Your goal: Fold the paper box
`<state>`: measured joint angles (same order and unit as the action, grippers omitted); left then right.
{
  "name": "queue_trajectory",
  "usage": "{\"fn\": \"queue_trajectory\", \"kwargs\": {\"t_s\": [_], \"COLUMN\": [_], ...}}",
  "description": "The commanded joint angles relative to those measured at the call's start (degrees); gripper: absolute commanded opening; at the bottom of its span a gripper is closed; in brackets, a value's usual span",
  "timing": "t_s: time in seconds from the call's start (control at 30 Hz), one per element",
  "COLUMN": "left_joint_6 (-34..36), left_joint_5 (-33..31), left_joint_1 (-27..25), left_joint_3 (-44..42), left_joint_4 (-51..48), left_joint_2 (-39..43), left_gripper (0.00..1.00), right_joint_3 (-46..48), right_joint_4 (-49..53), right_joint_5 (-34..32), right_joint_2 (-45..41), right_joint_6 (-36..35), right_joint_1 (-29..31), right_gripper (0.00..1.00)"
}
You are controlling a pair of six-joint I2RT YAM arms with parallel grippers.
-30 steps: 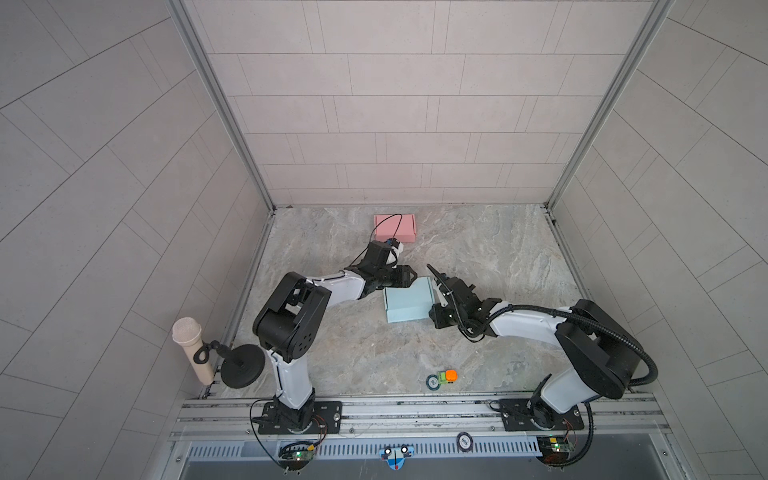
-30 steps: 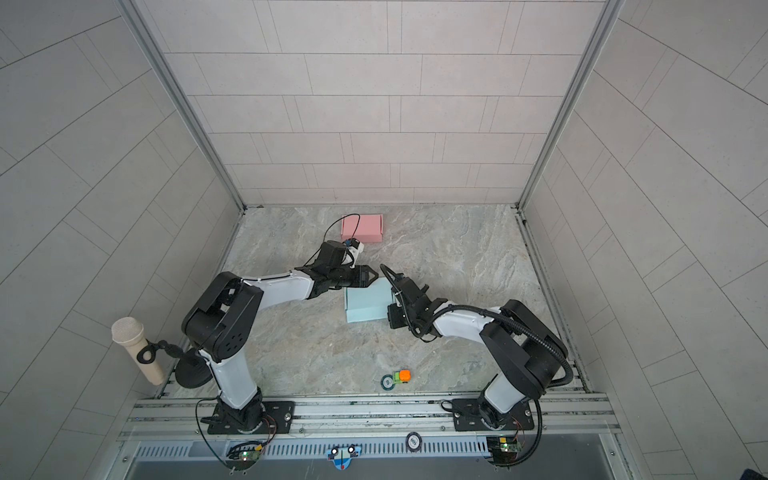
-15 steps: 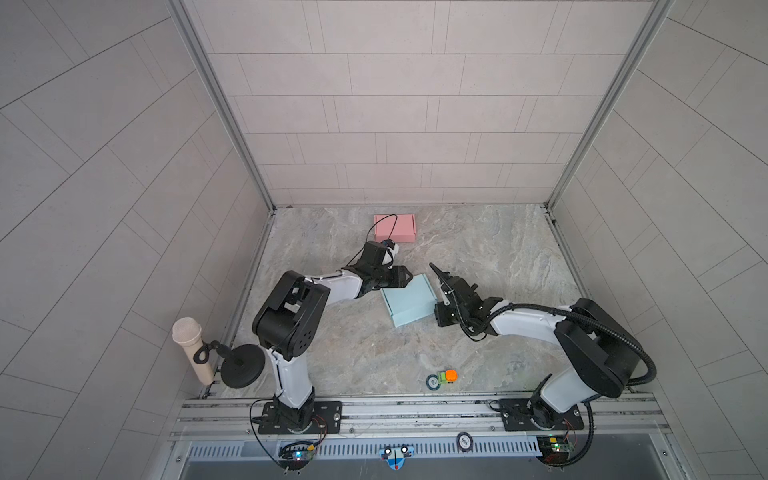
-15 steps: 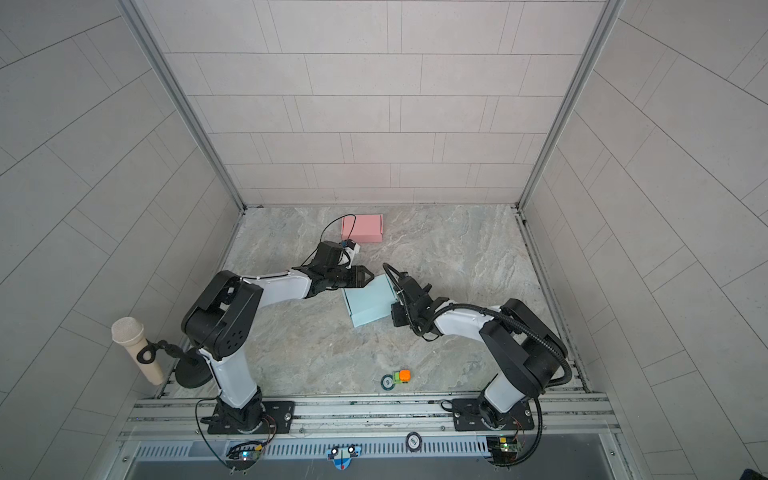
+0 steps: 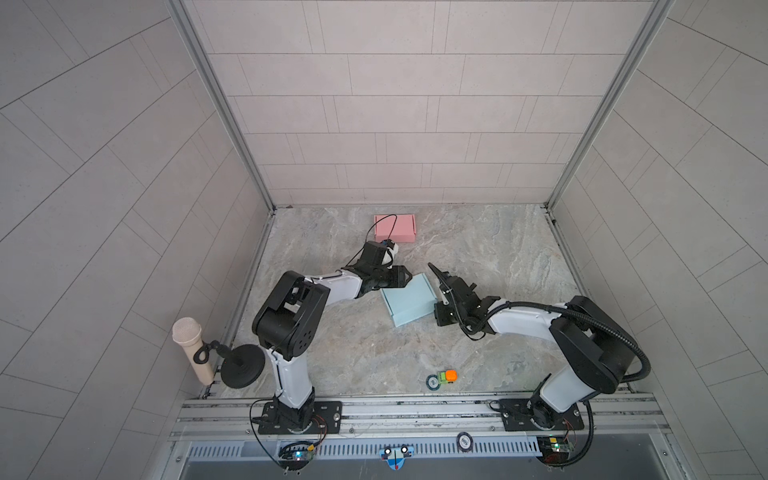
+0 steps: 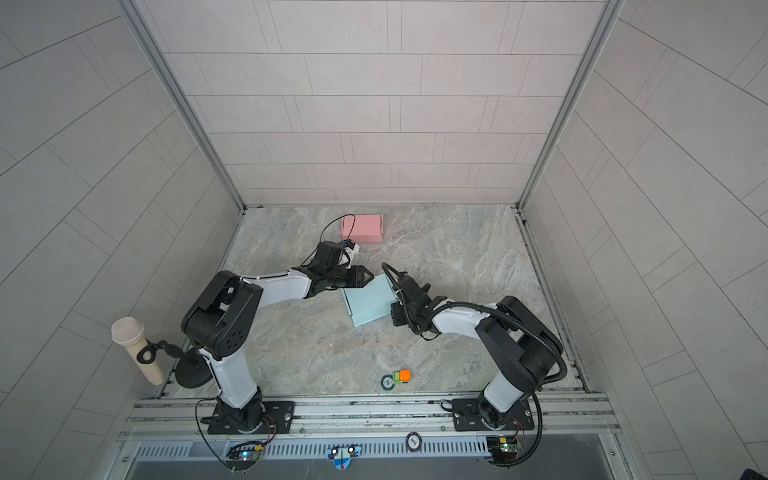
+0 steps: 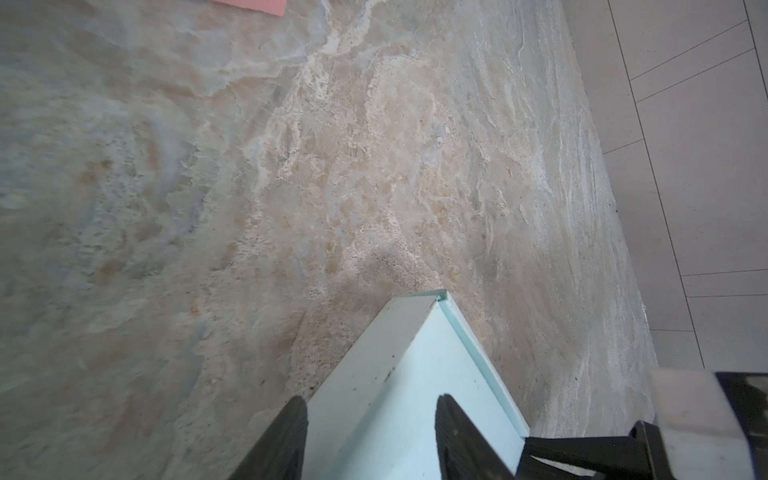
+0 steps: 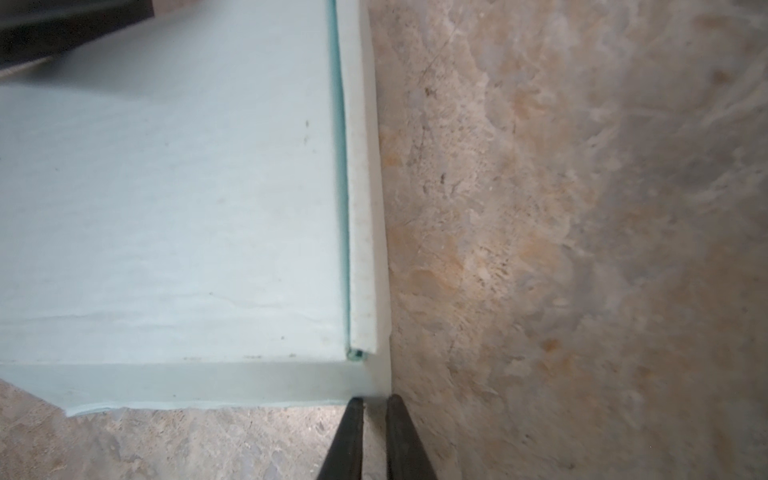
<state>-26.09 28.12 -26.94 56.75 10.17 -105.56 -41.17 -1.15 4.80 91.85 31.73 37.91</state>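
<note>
The paper box [image 5: 409,301] [image 6: 370,303] is light blue, closed and lies askew on the marble floor in both top views. My left gripper [image 5: 406,277] [image 6: 368,275] rests over its far edge. In the left wrist view that gripper [image 7: 372,398] is open, its fingers [image 7: 291,436] spread over the box's corner [image 7: 415,353]. My right gripper [image 5: 437,312] [image 6: 394,311] sits low at the box's near right corner. In the right wrist view its jaws [image 8: 374,401] are almost together, tips touching the side wall [image 8: 208,382], with nothing between them.
A closed pink box [image 5: 395,227] [image 6: 361,227] lies near the back wall. A small orange and green toy [image 5: 448,376] with a round disc sits near the front rail. A microphone on a stand [image 5: 189,336] is at the left wall.
The blue box has turned a little more askew on the floor. My right gripper's jaws have narrowed at its corner. The left gripper has barely shifted.
</note>
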Motion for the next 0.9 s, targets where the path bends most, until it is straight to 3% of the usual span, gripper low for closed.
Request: {"fn": "queue_trajectory", "kwargs": {"t_s": [0.0, 0.33, 0.6, 0.87], "left_joint_6": [-0.6, -0.3, -0.8, -1.2], "left_joint_5": [1.8, 3.0, 4.3, 7.4], "left_joint_1": [-0.2, -0.2, 1.6, 3.9], "left_joint_3": [-1.8, -3.6, -4.5, -7.2], "left_joint_4": [-0.2, 1.7, 2.3, 5.0], "left_joint_2": [-1.2, -0.9, 0.6, 2.9], "left_gripper": [0.53, 0.54, 0.55, 0.56], "right_joint_3": [-0.5, 2.5, 9.1, 12.7], "right_joint_4": [-2.3, -7.3, -4.4, 3.1], "right_joint_5": [-1.8, -2.4, -6.3, -6.4], "right_joint_2": [1.4, 1.2, -7.2, -16.1], "right_joint_6": [0.1, 0.9, 0.7, 3.0], "right_joint_1": [-0.2, -0.1, -0.3, 0.8], "right_gripper": [0.15, 0.15, 0.39, 0.39]}}
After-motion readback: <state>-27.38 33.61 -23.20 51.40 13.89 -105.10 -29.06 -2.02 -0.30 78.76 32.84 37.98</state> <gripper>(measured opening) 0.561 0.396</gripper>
